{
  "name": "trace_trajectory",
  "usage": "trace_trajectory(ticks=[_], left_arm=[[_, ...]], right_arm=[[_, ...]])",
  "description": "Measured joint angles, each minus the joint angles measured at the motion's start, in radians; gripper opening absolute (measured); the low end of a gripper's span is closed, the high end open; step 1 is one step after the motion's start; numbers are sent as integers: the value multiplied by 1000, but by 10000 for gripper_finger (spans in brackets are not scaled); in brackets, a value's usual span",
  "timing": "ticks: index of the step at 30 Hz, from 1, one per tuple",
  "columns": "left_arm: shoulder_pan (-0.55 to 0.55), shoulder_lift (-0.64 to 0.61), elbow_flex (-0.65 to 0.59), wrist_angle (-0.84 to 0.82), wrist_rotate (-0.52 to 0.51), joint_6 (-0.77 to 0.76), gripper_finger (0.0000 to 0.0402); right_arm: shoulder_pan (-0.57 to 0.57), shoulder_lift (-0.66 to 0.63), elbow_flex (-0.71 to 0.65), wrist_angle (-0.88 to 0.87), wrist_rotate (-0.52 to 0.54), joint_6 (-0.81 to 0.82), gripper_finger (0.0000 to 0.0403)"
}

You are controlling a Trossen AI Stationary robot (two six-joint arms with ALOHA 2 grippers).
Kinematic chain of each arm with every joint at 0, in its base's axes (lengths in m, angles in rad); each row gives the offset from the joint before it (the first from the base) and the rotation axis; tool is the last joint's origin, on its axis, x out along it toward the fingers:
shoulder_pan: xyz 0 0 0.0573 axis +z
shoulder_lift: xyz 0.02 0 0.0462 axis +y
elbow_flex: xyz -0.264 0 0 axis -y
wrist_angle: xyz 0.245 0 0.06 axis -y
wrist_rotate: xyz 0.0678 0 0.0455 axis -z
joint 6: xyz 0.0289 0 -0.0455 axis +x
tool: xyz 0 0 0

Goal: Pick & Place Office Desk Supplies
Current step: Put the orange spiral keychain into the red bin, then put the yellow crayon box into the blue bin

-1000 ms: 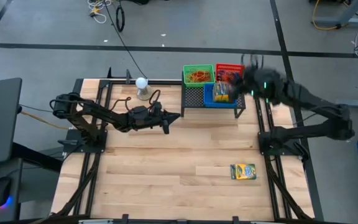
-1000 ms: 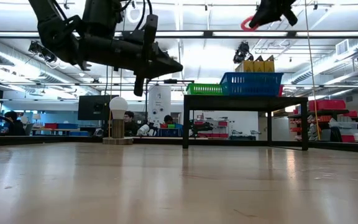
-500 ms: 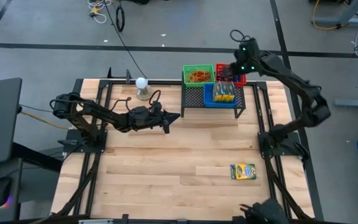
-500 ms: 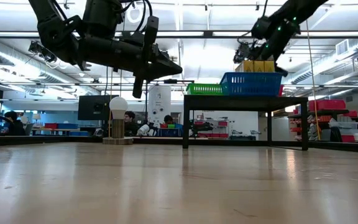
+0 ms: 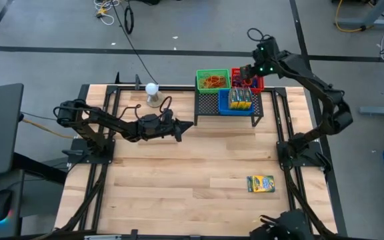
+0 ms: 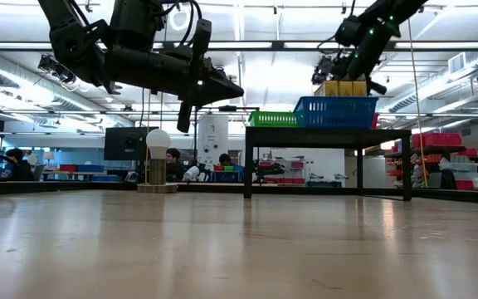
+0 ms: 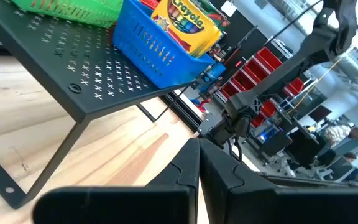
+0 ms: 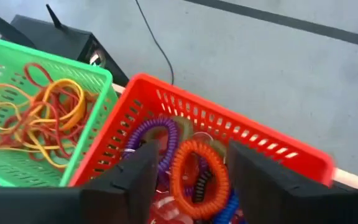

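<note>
Workshop floor with taped lines surrounds a light wooden table [image 5: 179, 173], at whose far edge a black perforated rack [image 5: 209, 103] carries three small baskets.

1. Task items. A red-orange coil loop [image 8: 199, 176] sits between the right gripper's spread fingers [image 8: 122, 180], directly above the red basket [image 8: 166, 102]. It appears to rest on the purple and blue loops already in that basket, though whether the fingers are still touching it cannot be judged with certainty. Its position suggests a drop-off: the loops are being sorted by type into this compartment.

2. Neighbouring compartments. The green basket [image 8: 98, 99], just beside the red one, holds a tangle of red and yellow rubber bands [image 8: 33, 118]. The blue basket [image 7: 148, 53] holds upright Crayola crayon boxes [image 7: 185, 22].

3. Remaining item. One green and yellow crayon box [image 5: 260, 183] lies flat on the table, well apart from the rack, near the right arm's base. Judged from this, at least one pick remains, destined for the blue basket.

4. Right gripper [image 5: 249, 72]. It is positioned over the red basket, jaws apart, arm reaching across the rack from the right side.

5. Left gripper [image 5: 184, 127]. It waits above the table just in front of the rack, fingers pressed together and holding nothing.

6. Non-task item. A white ball on a round stand [image 5: 152, 93] stands left of the rack.
</note>
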Motion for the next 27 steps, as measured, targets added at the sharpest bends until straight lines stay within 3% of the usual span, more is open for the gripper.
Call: trace_trajectory(ticks=[6,11,18,22,27], left_arm=[[-1,0,0,-11,1,37,9],[-2,0,0,-19,1,39,10],[-15,1,1,18,1,49,9],[-15,1,1,12,-19,49,9],[-18,1,1,38,-55,35,10]], right_arm=[[-5,1,144,-130,1,-21,213],[67,-57,243,-261,-1,-148,146],[305,-271,214,-347,-25,-282,12],[480,-341,191,-426,-25,-295,17],[688,-326,190,-638,-21,-306,10]])
